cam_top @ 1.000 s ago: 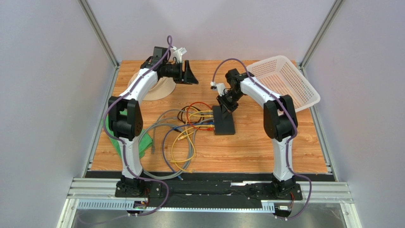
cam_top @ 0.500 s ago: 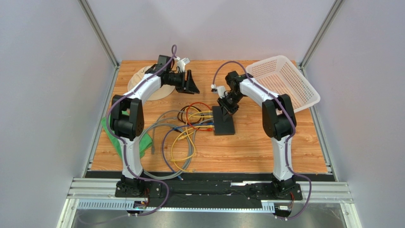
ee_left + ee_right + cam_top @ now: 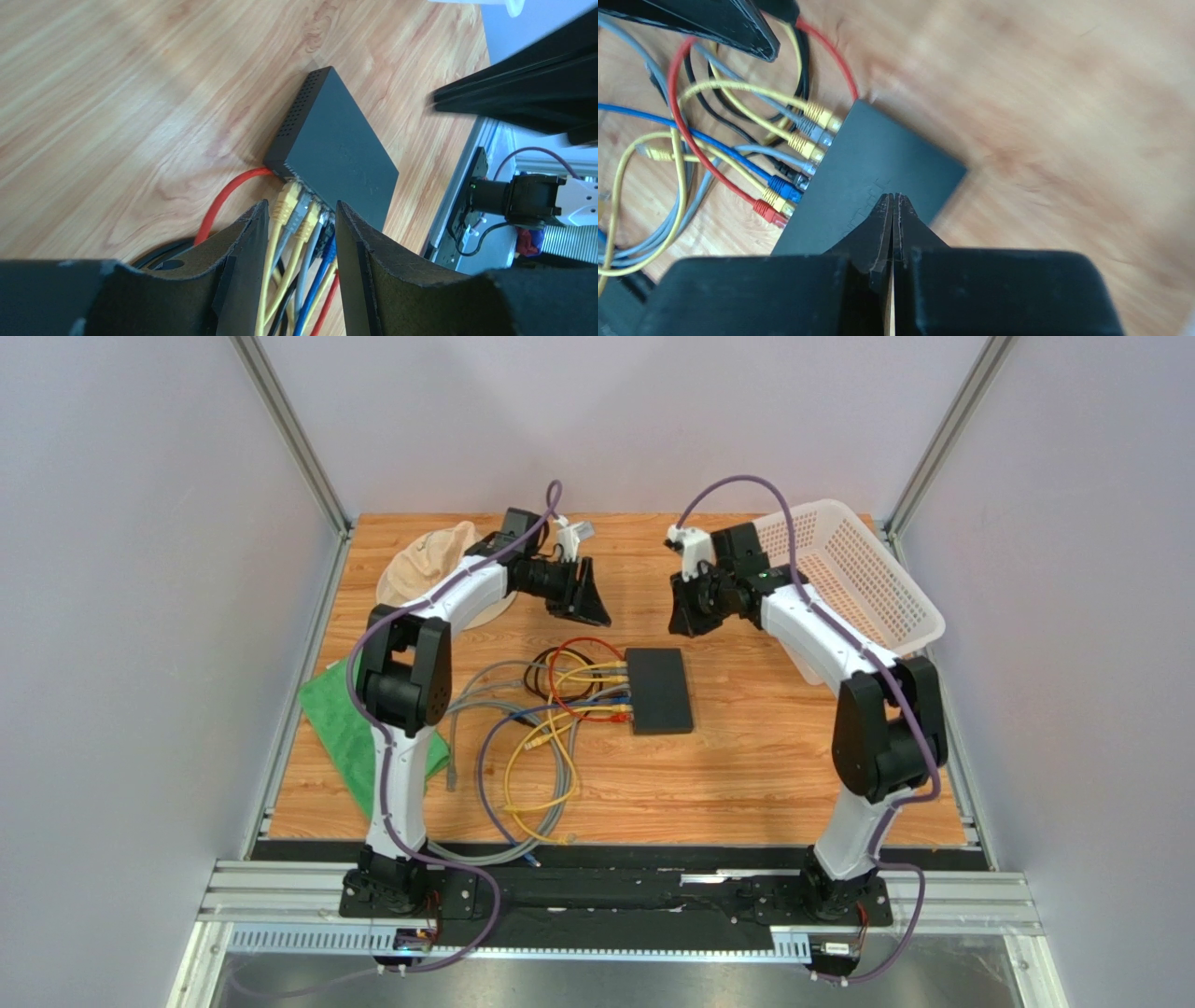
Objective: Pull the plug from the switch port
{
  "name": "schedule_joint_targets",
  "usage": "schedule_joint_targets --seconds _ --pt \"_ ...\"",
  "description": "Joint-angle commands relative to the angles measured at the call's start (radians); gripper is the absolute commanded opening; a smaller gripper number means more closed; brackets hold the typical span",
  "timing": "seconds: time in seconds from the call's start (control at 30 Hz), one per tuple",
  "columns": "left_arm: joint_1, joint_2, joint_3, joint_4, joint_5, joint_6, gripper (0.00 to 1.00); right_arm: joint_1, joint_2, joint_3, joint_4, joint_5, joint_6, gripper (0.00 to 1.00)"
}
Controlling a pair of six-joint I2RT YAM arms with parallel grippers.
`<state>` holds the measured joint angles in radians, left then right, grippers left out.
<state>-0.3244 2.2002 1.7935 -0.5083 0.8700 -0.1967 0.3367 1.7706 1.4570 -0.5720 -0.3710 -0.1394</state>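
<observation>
Lining up the spread left pincer (image 3: pixel 300 213) on the yellow plugs (image 3: pixel 287 203) at the switch (image 3: pixel 337 157), lower centre; parking the pressed-together, empty right pincer (image 3: pixel 892 201) above, probably to stay clear.

Matte black switch (image 3: pixel 659 689), red, yellow, grey and blue cables (image 3: pixel 589 679), wood-grain table (image 3: pixel 786 756), white basket (image 3: pixel 859 574), green cloth (image 3: pixel 337 714).

The wood-grain table (image 3: pixel 786 756) carries the flat black switch (image 3: pixel 659 689) near its middle. To the left of it sprawls a tangle of cables (image 3: pixel 540 749) — grey, yellow, red, blue and black — with their plugs (image 3: pixel 808 129) seated in a row along the switch's left edge. A green cloth (image 3: pixel 334 711) lies at the left edge, a pale beige round thing (image 3: pixel 421 563) in the far-left corner, and a white basket (image 3: pixel 877 588) sits tilted at the far-right corner.
</observation>
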Motion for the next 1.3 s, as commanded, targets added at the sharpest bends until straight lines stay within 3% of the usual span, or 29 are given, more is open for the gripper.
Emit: schedule_joint_targets --seconds 0.0,0.17,0.3,0.43,1.27 --pt "-0.027 0.024 0.049 -0.002 0.001 0.029 0.48 0.024 0.073 -0.077 0.055 -0.129 0.101 0.00" --pt "-0.027 0.038 0.047 -0.032 -0.020 0.048 0.51 0.032 0.170 -0.041 0.026 -0.096 0.086 0.00" --pt "-0.033 0.041 0.032 -0.039 -0.046 0.037 0.64 0.033 0.228 -0.075 0.038 -0.037 0.072 0.00" --pt "-0.038 0.024 0.023 -0.050 -0.080 0.045 0.68 0.038 0.254 -0.084 0.037 -0.031 0.067 0.00" --pt "-0.038 0.092 0.035 -0.044 -0.058 0.046 0.63 0.050 0.244 -0.103 0.021 0.023 0.061 0.00"
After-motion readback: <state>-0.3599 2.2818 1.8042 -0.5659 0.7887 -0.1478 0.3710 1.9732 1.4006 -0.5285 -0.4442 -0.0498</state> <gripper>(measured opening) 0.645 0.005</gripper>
